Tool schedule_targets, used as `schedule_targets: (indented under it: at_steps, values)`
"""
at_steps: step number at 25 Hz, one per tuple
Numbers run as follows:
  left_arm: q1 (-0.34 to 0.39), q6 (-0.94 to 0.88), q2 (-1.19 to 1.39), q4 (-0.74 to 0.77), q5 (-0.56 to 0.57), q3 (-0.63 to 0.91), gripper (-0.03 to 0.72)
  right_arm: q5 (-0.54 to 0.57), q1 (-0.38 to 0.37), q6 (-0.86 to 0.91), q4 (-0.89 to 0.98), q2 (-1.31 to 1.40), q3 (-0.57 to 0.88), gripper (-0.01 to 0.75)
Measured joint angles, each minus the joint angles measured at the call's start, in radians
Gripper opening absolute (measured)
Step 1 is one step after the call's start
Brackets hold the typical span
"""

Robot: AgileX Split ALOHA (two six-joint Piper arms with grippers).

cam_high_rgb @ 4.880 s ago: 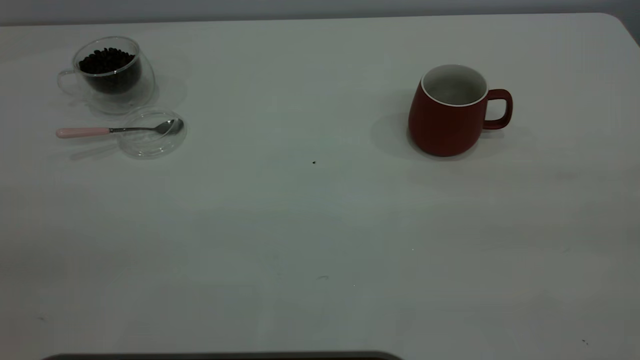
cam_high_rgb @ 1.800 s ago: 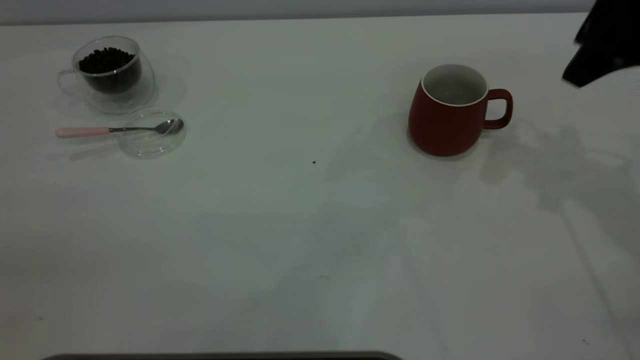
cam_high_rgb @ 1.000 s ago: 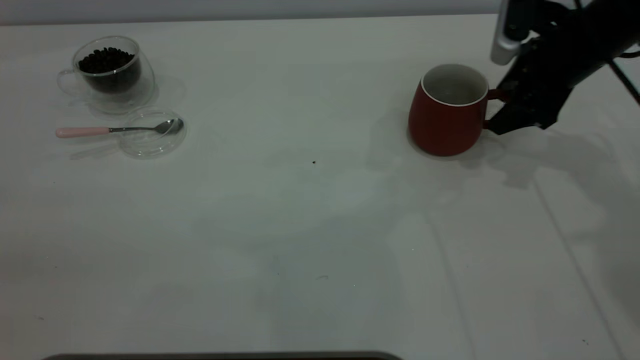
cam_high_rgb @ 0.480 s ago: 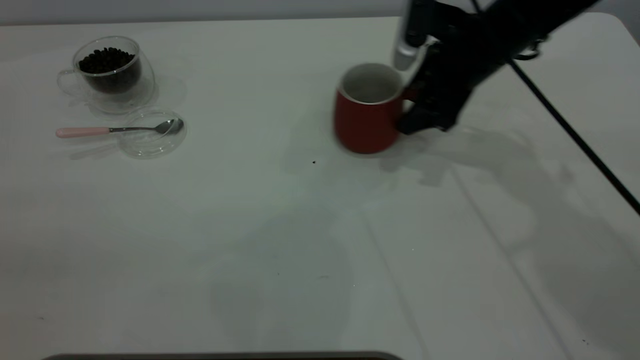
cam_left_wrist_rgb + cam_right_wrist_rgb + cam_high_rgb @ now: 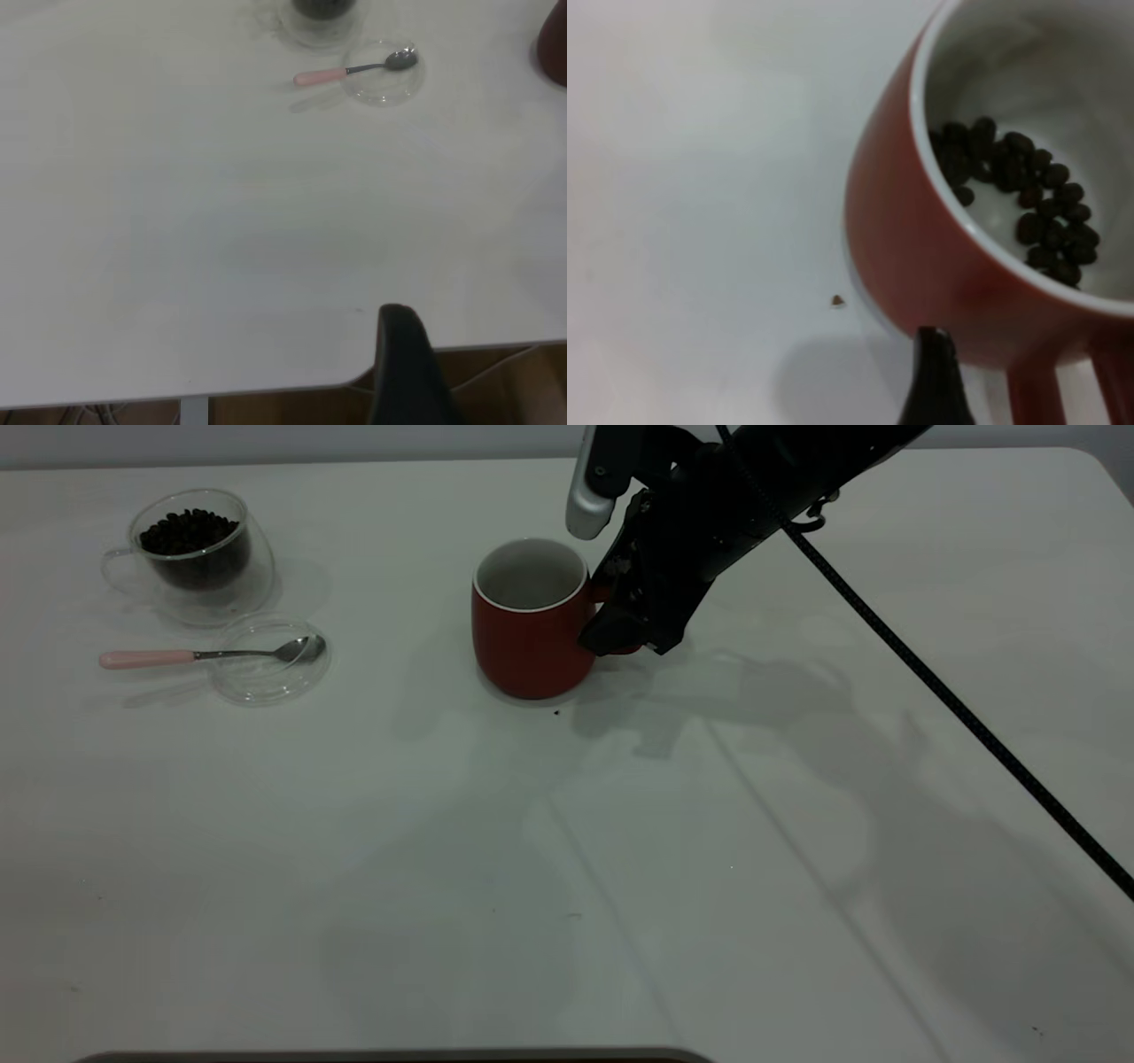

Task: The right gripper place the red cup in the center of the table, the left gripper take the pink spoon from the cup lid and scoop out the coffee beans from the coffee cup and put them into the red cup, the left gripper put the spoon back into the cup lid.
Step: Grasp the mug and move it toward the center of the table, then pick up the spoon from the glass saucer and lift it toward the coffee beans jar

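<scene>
right gripper [image 5: 613,636]: at the handle side of the red cup [image 5: 530,631], black fingers open around the handle, which is mostly hidden behind them.
red cup: upright on the table [image 5: 567,850], near the middle and a little toward the far edge; its base rests on the surface. the right wrist view shows some dark beans already lying in its white inside.
step in hand: setting the red cup at the centre — by my reading nearly done, with only the drawing back left.
how to do it well: keep the fingers apart and draw straight back from the handle so the cup neither turns nor tips.
left gripper [image 5: 403,372]: parked off the near table edge; only one dark finger shows, so i cannot tell how far open it is.
pink spoon [image 5: 208,655]: bowl resting in the cup lid [image 5: 270,661], pink handle sticking out over the rim — untouched.
coffee cup [image 5: 193,553]: just behind the lid, holding the coffee beans [image 5: 188,531], well apart from the red cup.
</scene>
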Motion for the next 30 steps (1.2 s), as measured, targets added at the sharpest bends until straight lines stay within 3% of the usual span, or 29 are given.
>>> schedule_targets:
  at_steps: [4, 8, 11, 13, 18, 21, 23, 27, 30]
  values:
    - [0.0, 0.0, 0.0, 0.0, 0.0, 0.0, 0.491, 0.007, -0.056, 0.19, -0.078, -0.075, 0.061, 0.591]
    - [0.0, -0.001, 0.0, 0.0, 0.0, 0.0, 0.491, 0.044, -0.122, 0.649, -0.155, -0.279, 0.207, 0.584]
    - [0.0, -0.001, 0.0, 0.0, 0.0, 0.0, 0.491, 0.166, -0.144, 1.056, -0.3, -0.49, 0.34, 0.562]
    - [0.0, -0.001, 0.0, 0.0, 0.0, 0.0, 0.491, 0.283, -0.146, 1.287, -0.503, -0.636, 0.421, 0.54]
    - [0.0, -0.001, 0.0, 0.0, 0.0, 0.0, 0.491, 0.565, -0.146, 1.737, -0.968, -1.023, 0.598, 0.468]
    - [0.0, -0.001, 0.0, 0.0, 0.0, 0.0, 0.491, 0.657, -0.17, 1.884, -1.129, -1.25, 0.737, 0.439]
    - [0.0, -0.001, 0.0, 0.0, 0.0, 0.0, 0.491, 0.68, -0.225, 1.934, -1.183, -1.412, 0.832, 0.435]
    - [0.0, -0.001, 0.0, 0.0, 0.0, 0.0, 0.491, 0.709, -0.335, 1.958, -1.21, -1.696, 0.951, 0.434]
    - [0.0, -0.001, 0.0, 0.0, 0.0, 0.0, 0.491, 0.714, -0.347, 1.968, -1.217, -1.901, 1.001, 0.434]
